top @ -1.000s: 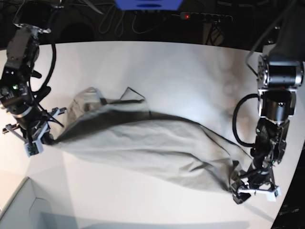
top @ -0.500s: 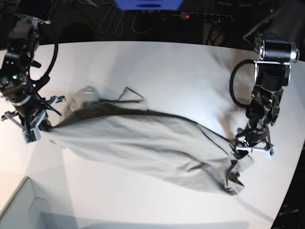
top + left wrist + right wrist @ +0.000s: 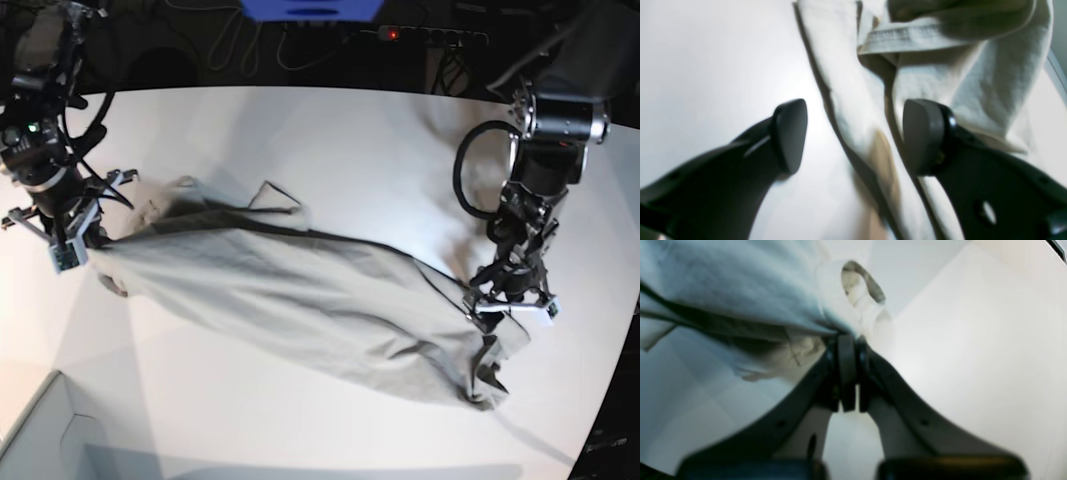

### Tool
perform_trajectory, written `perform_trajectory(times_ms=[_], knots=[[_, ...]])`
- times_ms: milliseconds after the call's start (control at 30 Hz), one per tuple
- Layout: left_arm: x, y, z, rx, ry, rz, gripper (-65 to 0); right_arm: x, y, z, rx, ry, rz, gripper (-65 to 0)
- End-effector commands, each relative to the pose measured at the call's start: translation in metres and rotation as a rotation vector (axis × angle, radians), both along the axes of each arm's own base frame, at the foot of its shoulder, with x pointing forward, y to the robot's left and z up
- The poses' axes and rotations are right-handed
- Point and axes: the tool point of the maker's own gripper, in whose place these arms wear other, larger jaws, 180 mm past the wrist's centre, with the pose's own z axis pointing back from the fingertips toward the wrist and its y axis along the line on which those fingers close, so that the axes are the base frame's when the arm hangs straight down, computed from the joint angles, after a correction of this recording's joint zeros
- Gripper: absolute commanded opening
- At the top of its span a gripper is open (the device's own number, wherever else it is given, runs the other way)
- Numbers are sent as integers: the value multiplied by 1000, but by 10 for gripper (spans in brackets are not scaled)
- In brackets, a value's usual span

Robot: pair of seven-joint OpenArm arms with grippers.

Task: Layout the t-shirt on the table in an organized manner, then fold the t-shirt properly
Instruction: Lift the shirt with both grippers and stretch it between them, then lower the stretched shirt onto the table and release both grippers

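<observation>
The beige-grey t-shirt (image 3: 300, 300) lies stretched in a long diagonal band across the white table (image 3: 350, 140). At its left end, my right gripper (image 3: 72, 250) is shut on a bunched edge; the right wrist view shows the fingers (image 3: 847, 340) pinched together on cloth (image 3: 740, 283). My left gripper (image 3: 510, 303) is open and down at the crumpled right end. In the left wrist view a strip of t-shirt (image 3: 846, 83) with a stitched hem runs between the spread fingers (image 3: 855, 136), close to the right pad (image 3: 923, 133), not pinched.
A pale box corner (image 3: 40, 440) sits at the front left. Cables and a power strip (image 3: 430, 35) lie beyond the table's far edge. The table's curved edge (image 3: 600, 400) runs close behind the left arm.
The right gripper pulled the t-shirt's left end up and back, dragging the cloth leftward. The left gripper, open throughout, moved from the t-shirt's front right corner toward the back.
</observation>
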Motion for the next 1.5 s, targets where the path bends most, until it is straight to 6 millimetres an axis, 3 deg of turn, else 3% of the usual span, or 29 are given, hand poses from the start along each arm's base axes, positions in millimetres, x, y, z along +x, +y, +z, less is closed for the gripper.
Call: perform_trajectory(times_ms=[0,167,233,300,333,433,567,733,933,1100,1267,1400,1467], knots=[[14,-9,13,-13,-33,-15,-215,4,1,12,-8,-44,25,-650],[14,-14,12,-19,-33,-21,-236,0,1,9,-11,-30,26,-650],[14,-14,12,-19,-33,-21,-358,-1,1,8,-11,-27,26,-650],[13,-12,11,-20,-29,-10,-573,-1,-2,8,-14,-28,19,-650],[13,-8,12,-21,-28,0,-650,-2,-5,8,-15,-27,13,-650],[14,-6,14,-21,-35,1,-612,3,-7,12,-15,-42,6,-650],[1,0,9,-10,-37,1,-650,7,-22,17,-32,-54,-24,-650],[-55,34,20,-80,-88,43,-647,12,-43,27,-44,-82,-78,-650],[-112,67,76,-46,-204,71,-647,9,-41,22,-39,-70,-74,-650],[-130,69,120,12,-295,52,-647,8,-26,9,-20,-25,11,-650],[-129,64,136,25,-333,32,-647,50,-28,26,26,-101,-8,-650],[-127,62,137,22,-335,27,-647,96,-29,37,75,-136,-8,-650],[-127,61,138,20,-337,27,-647,108,-29,35,75,-120,9,-639]])
